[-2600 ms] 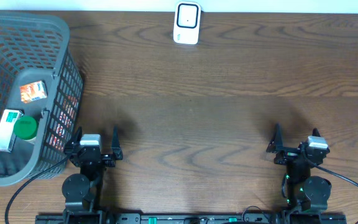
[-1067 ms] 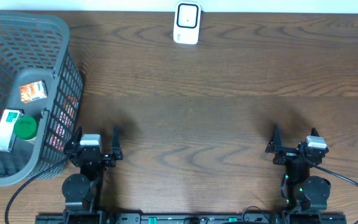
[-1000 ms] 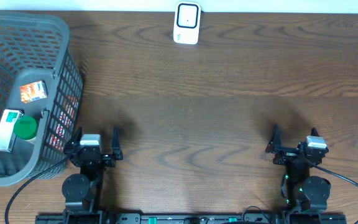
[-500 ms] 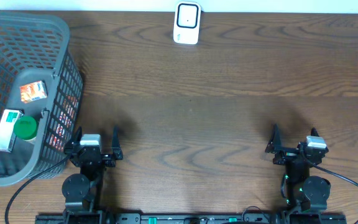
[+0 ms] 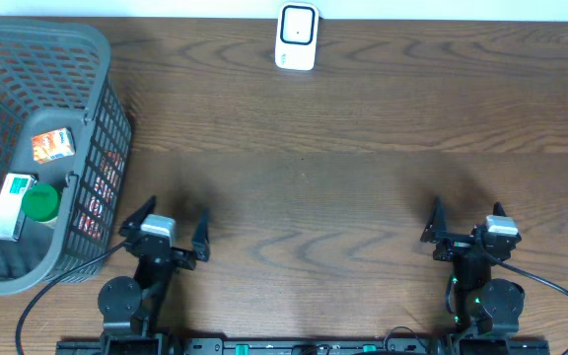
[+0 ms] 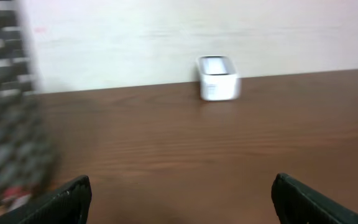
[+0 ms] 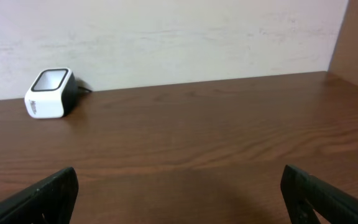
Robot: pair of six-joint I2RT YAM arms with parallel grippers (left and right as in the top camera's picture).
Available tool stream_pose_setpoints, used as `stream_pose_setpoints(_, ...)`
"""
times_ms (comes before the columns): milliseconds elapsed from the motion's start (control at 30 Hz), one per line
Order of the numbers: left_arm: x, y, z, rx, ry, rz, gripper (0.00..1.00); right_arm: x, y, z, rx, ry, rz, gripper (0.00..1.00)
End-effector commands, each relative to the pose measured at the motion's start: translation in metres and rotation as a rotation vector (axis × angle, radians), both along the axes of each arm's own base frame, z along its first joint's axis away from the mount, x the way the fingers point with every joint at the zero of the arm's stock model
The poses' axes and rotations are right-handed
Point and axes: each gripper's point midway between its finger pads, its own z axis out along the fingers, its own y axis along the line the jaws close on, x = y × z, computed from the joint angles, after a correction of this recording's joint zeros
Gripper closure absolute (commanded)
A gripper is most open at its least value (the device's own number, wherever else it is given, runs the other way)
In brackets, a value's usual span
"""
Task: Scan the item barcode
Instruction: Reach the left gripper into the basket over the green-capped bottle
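The items lie in the grey mesh basket [image 5: 97,59] at the left: an orange packet [image 5: 51,145], a white and green box [image 5: 8,205] and a round green lid [image 5: 39,202]. A white barcode scanner [image 5: 296,36] stands at the table's far edge; it also shows in the wrist views as the scanner [image 6: 217,86] and scanner [image 7: 50,93]. My left gripper [image 5: 174,213] is open and empty just right of the basket's near corner, with bare wood between its fingers [image 6: 61,200]. My right gripper [image 5: 469,209] is open and empty at the near right.
The basket [image 6: 8,143] fills the left of the left wrist view, blurred. A pale wall runs behind the table's far edge. The brown wooden table [image 5: 343,177] stretches between the arms and the scanner.
My left gripper has swung to the right and a little away from the basket, still open. The right arm has not moved.
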Motion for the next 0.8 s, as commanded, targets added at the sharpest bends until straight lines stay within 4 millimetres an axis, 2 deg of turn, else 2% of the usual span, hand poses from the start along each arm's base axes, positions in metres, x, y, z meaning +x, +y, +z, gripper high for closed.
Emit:
stream_pose_setpoints(0, -0.014, -0.032, 0.005, -0.029, 0.005, -0.2, 0.08, 0.0, 0.002, -0.001, -0.012, 0.002, 0.009, 0.01)
stream_pose_setpoints(133, -0.02, -0.039, 0.03, -0.029, -0.026, -0.247, 0.08, 0.0, 0.002, -0.001, -0.012, 0.002, 0.009, 0.01)
stream_pose_setpoints(300, -0.015, -0.039, 0.075, -0.039, 0.017, -0.249, 0.08, 0.0, 0.002, -0.001, -0.012, 0.002, 0.009, 0.01)
stream_pose_setpoints(333, -0.009, -0.039, 0.095, -0.065, 0.066, -0.246, 0.08, 0.0, 0.002, -0.001, -0.013, 0.002, 0.009, 0.01)
stream_pose_setpoints(567, 0.017, -0.039, 0.193, -0.111, 0.265, -0.234, 0.08, 0.0, 0.002, -0.001, -0.012, 0.002, 0.009, 0.01)
stream_pose_setpoints(667, 0.025, -0.039, 0.215, -0.12, 0.314, -0.233, 0.08, 0.0, 0.002, -0.001, -0.012, 0.002, 0.009, 0.01)
stream_pose_setpoints(767, 0.029, -0.041, 0.22, -0.125, 0.342, -0.242, 0.08, 0.0, 0.002, -0.001, -0.012, 0.002, 0.009, 0.01)
